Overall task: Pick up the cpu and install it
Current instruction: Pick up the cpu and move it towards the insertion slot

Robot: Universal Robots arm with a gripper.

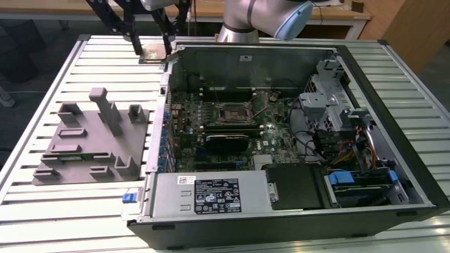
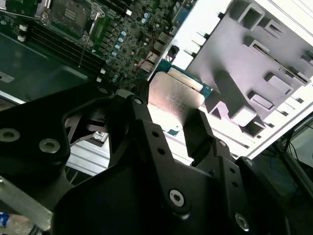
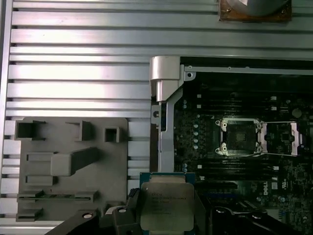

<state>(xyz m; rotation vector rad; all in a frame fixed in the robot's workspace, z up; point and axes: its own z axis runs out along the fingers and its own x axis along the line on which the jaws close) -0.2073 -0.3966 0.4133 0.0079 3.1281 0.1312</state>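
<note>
The cpu (image 1: 153,54) is a small square chip with a silvery top, and my gripper (image 1: 152,51) is shut on it, a finger on each side. It hangs over the slatted table just outside the far corner of the open computer case, on the exterior view's left. In both wrist views the cpu (image 3: 166,203) (image 2: 173,98) sits flat between the black fingers (image 3: 203,213). The dark square socket (image 1: 232,112) (image 3: 239,137) on the motherboard stands open with a hollow centre, apart from the cpu.
A grey plastic holder (image 1: 84,142) (image 3: 68,161) lies on the table (image 1: 42,211) beside the case. Inside the case are a silver box with a black label (image 1: 211,195) and drive cages with cables (image 1: 344,137). The arm's base (image 1: 235,29) stands behind the case.
</note>
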